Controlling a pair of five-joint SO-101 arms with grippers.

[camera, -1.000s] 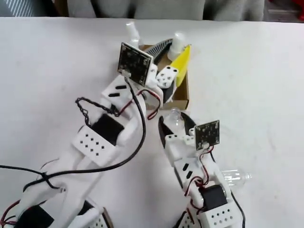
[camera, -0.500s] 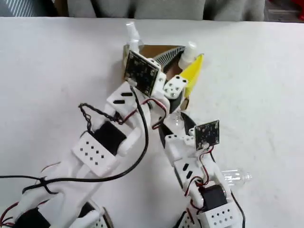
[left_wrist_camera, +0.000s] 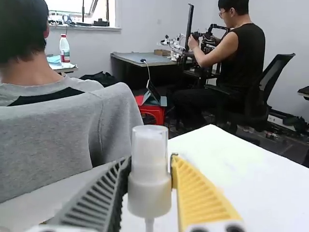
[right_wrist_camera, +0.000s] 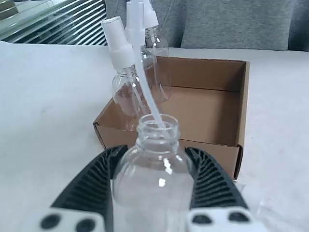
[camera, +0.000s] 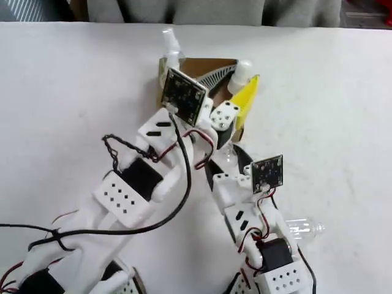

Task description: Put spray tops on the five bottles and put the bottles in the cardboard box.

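My left gripper (camera: 240, 76) is shut on a white spray top (left_wrist_camera: 148, 169), pinched between its grey and yellow fingers above the cardboard box (camera: 202, 64). The top's thin tube (right_wrist_camera: 148, 101) slants down and its end dips into the open neck of a clear bottle (right_wrist_camera: 153, 188). That bottle stands upright just in front of the box (right_wrist_camera: 212, 72), with my right gripper (camera: 228, 156) shut on its body. Three bottles with spray tops (right_wrist_camera: 126, 89) stand along the box's left side. A bare bottle (camera: 303, 229) lies on the table beside the right arm.
The white table (camera: 331, 98) is bare to the left and right of the box. The left arm's links and cables (camera: 141, 165) cross close to the right arm. A person in a grey top sits just past the table's far edge.
My left gripper has carried the spray top to the right and lower over the box, toward the held bottle. The right gripper and its bottle have stayed put.
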